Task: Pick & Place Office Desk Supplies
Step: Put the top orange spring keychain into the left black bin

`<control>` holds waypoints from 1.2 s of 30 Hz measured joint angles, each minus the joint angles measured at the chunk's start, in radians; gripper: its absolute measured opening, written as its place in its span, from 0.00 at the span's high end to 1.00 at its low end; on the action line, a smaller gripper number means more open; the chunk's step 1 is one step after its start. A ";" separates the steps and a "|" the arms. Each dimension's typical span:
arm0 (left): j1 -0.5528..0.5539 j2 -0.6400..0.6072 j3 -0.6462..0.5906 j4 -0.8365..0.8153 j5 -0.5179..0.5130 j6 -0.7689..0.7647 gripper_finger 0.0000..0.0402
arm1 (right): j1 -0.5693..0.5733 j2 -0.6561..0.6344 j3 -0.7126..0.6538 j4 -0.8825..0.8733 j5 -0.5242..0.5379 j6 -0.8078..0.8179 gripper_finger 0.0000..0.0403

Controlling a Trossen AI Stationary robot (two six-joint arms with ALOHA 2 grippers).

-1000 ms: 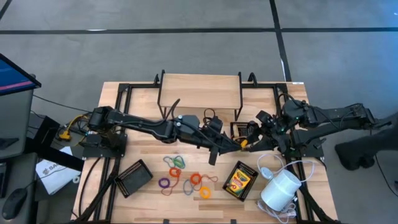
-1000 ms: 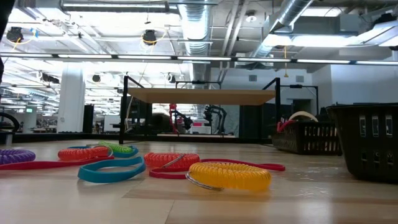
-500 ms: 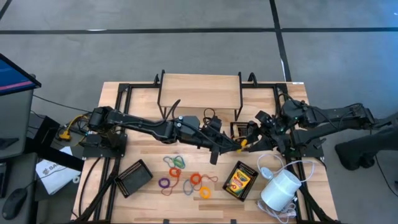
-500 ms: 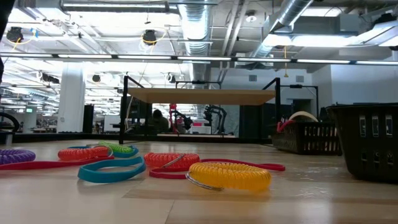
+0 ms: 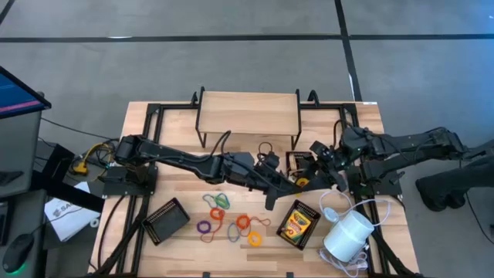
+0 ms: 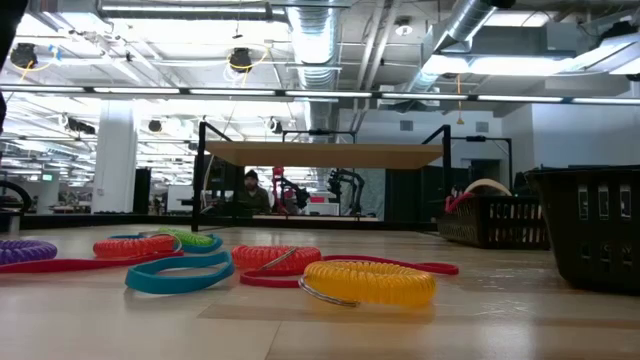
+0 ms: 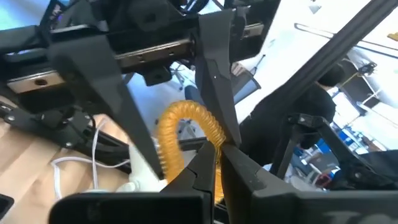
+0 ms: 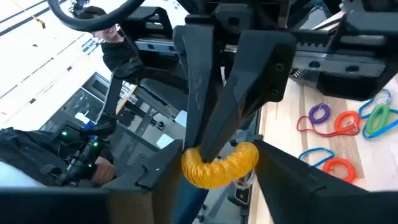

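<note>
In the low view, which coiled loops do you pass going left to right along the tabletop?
Purple coil → red-orange coil → green coil → orange coil → yellow coil, then the black mesh tray at the right edge.

Pale wooden table (image 5: 139,239) with coloured elastic loops (image 5: 229,219), crayon box (image 5: 298,224), black mesh tray (image 5: 165,220), white cylinder (image 5: 347,235).
</note>
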 joint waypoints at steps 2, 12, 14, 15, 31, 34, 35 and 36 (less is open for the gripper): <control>0.000 0.000 0.000 0.003 -0.009 0.000 0.99 | 0.000 -0.002 0.000 0.000 0.002 -0.001 0.60; -0.004 -0.003 0.000 0.010 -0.012 0.002 0.99 | 0.000 -0.023 0.000 0.010 -0.003 -0.028 0.86; -0.004 -0.003 0.000 0.010 -0.011 0.002 0.99 | 0.000 -0.023 0.000 0.008 -0.003 -0.028 0.87; -0.004 -0.003 0.000 0.010 -0.011 0.002 0.99 | 0.000 -0.023 0.000 0.009 -0.003 -0.028 0.88; -0.011 -0.010 0.000 0.027 -0.024 0.128 0.85 | 0.030 -0.022 0.000 0.015 -0.011 -0.060 0.95; -0.011 -0.035 -0.001 0.016 -0.027 0.168 0.79 | 0.033 -0.022 0.002 0.017 -0.011 -0.063 0.95; -0.010 -0.048 -0.001 0.031 -0.035 0.187 0.77 | 0.033 -0.020 -0.001 0.003 -0.013 -0.063 0.95; -0.008 -0.068 0.002 0.044 -0.041 0.206 0.76 | 0.034 -0.015 -0.002 -0.005 -0.017 -0.067 0.95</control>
